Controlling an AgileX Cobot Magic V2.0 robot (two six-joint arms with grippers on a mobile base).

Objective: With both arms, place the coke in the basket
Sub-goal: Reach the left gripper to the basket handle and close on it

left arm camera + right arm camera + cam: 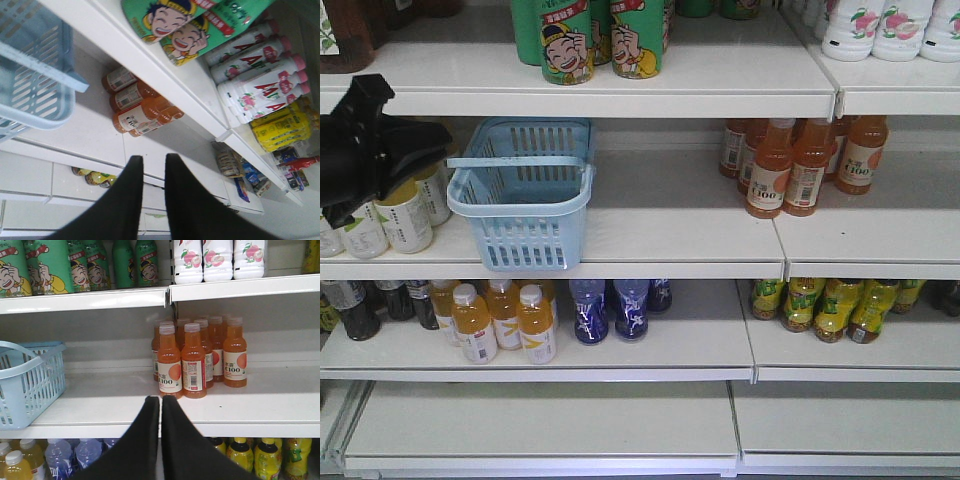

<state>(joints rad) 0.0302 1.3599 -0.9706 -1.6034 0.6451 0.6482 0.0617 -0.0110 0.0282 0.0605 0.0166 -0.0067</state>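
Front view, basket: the light blue basket (525,240) stands upright on the middle shelf (670,235), handle swung across its open top, nothing seen inside.
Front view, left arm: the black left arm (370,145) hangs at the left edge, just beside the basket and in front of pale bottles (405,215); its fingers cannot be read from here.
Front view, coke: no red can shows on any shelf; the orange juice bottles (800,165) to the right are not it.
Left wrist view, left gripper: the left gripper (154,161) has its fingers slightly parted, shelf showing through the gap, nothing between them.
Left wrist view, coke: a small red item (299,162) lies at the far right edge, too small to tell whether it is the can.
Right wrist view, right gripper: the right gripper (160,400) has its fingers pressed almost together and empty, pointing at the shelf lip between basket and juice bottles.
Step in hand: likely moving the left arm to the basket's left side to take hold of it; no grasp has begun.
Doing it well: spread the picking fingers well before closing in, take the slim can around its body and keep it upright, keep the other arm near the basket rim to steady it, and swing wide of the crowded bottles.
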